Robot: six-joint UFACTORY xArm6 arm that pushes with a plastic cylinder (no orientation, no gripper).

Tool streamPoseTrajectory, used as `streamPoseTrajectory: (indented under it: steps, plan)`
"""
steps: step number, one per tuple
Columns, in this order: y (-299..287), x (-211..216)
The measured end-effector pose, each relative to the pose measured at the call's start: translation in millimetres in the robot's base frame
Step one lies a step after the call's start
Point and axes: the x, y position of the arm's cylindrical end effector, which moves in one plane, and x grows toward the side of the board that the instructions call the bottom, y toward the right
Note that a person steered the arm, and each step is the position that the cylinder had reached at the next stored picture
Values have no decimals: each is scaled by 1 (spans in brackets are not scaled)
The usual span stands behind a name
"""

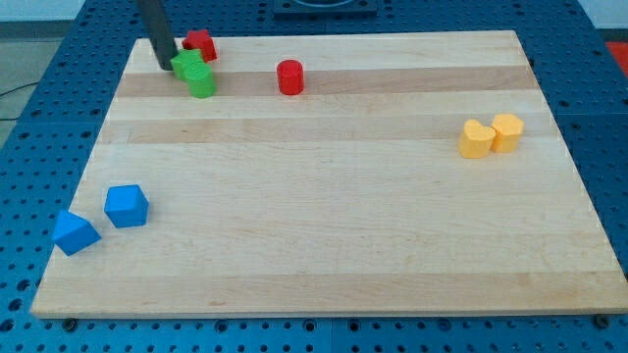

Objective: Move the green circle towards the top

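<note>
Wooden board (324, 245) filling most of the frame, pale planks, blue pegboard table (608, 147) showing round the edges. Dark rod (155, 29) dropping in from the upper left of the frame, leaning slightly, my tip (167, 67) down on the board near its upper-left corner. No pincer on this arm, just the bare rod, so nothing to call wide, narrow or holding.

Right at the tip: two green blocks bunched together. Upper green block (186, 66) touching or just beside the tip on its right, shape hard to make out. Green circle (202, 82) directly below and slightly right of it, pressed against it, upper left of the frame, close to the board's top edge but not at it. Tip sitting to the left and a little above the circle.

Red block (201, 43) just above the green pair, nearly at the top edge, shape unclear. Red cylinder (289, 76) off to the right of the greens, standing alone, upper middle.

Far right, mid-height: two yellow blocks (492, 134) side by side, touching. Lower left: two blue blocks, blue cube (127, 206) and, just below-left of it, a blue block (75, 232) near the board's edge, tilted corner-on.
</note>
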Motion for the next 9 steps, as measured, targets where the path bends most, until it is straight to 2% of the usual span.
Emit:
streamPoseTrajectory:
  steps: [2,3,4,5,6,7,8,9]
  plan:
    - [115,89]
    - [66,141]
    - [89,167]
    - [128,126]
    - [188,105]
    - [251,104]
    - [253,128]
    - [271,95]
